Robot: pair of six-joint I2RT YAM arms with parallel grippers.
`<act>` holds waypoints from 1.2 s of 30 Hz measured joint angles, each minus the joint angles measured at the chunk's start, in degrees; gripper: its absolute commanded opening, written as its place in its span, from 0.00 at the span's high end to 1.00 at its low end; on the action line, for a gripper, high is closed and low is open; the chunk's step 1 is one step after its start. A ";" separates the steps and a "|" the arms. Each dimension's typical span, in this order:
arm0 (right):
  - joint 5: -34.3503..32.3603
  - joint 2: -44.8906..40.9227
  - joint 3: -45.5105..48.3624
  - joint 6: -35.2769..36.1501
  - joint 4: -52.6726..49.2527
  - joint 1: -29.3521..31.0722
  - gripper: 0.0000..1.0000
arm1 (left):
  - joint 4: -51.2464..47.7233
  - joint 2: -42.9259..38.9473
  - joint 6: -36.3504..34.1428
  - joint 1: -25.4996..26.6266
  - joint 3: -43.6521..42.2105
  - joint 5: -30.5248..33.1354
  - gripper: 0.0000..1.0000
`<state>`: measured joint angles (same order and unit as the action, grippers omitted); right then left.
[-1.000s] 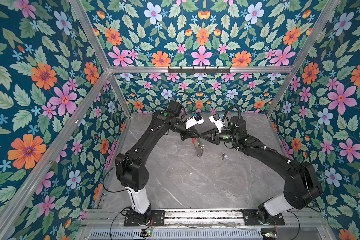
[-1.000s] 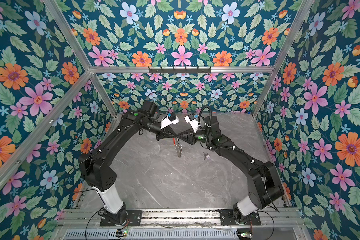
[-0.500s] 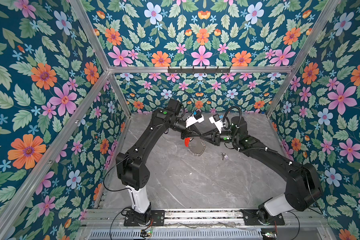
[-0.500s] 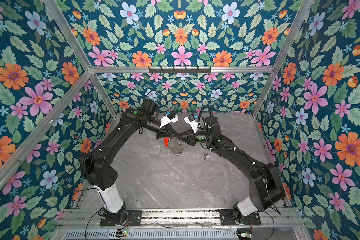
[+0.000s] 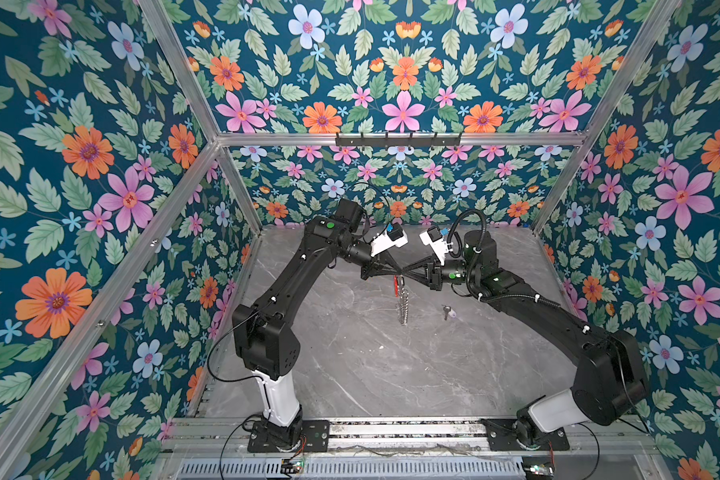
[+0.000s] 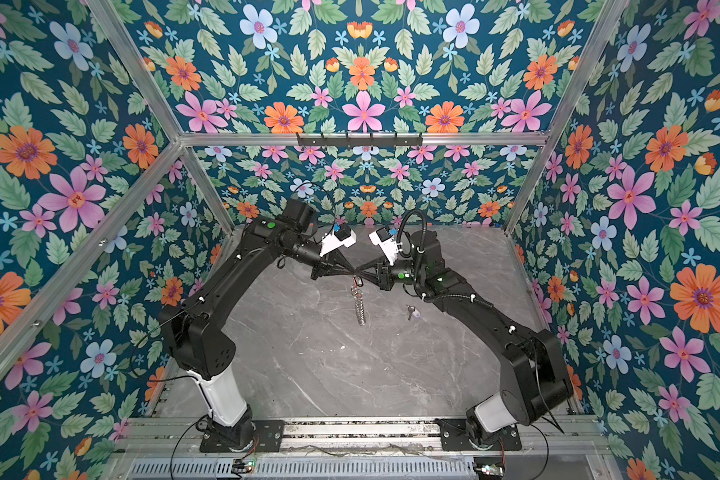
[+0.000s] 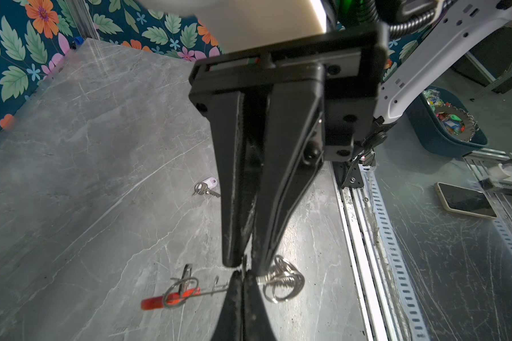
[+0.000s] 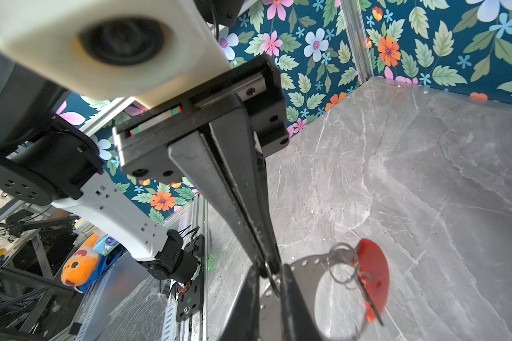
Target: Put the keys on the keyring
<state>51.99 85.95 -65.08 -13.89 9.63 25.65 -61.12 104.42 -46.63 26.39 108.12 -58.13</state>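
Flowered walls (image 5: 100,208) close in a grey marble table (image 5: 371,374), and beyond its metal rail, in the left wrist view, we see a dark blue bin (image 7: 426,138). It holds a heap of small bright-coloured bits and a ring of pale metal pieces, too blurred for us to name. A phone (image 7: 464,200) lies flat near the bin.

Over the middle of the table the two arms meet tip to tip. The left gripper (image 5: 395,275) has its jaws pressed together on the wire of the keyring (image 5: 402,299). In the left wrist view the wire passes through them, with the red section (image 7: 172,298) on one side and a bunch of silver rings (image 7: 281,280) on the other. The right gripper (image 5: 405,275) comes at the same spot from the opposite side. Its jaws stand narrow, with a slim gap between them, and a bit of the loop's metal sits in that gap. We cannot tell whether they press on it.

In both top views the keyring hangs down from the meeting point, red part uppermost and silver rings below.

The keys (image 5: 447,311) lie on the table on the right arm's side, apart from the loop and from both grippers, the lavender tag (image 7: 210,182) beside the key.
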 measured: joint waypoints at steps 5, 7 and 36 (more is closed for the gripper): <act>0.13 0.28 0.00 -0.04 -0.02 0.02 0.89 | -0.52 -0.07 -0.02 -0.02 -0.04 0.26 1.00; 0.31 0.33 0.00 -0.04 0.00 0.02 0.88 | -0.59 -0.13 -0.02 -0.02 -0.04 0.26 1.00; 0.72 0.76 0.76 -1.57 1.75 0.52 0.79 | 0.90 -0.31 0.48 0.07 -0.02 -1.49 1.00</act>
<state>52.71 86.72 -64.31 -15.46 11.38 26.17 -60.23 104.12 -46.15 26.46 108.09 -59.61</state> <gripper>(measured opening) 0.210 0.050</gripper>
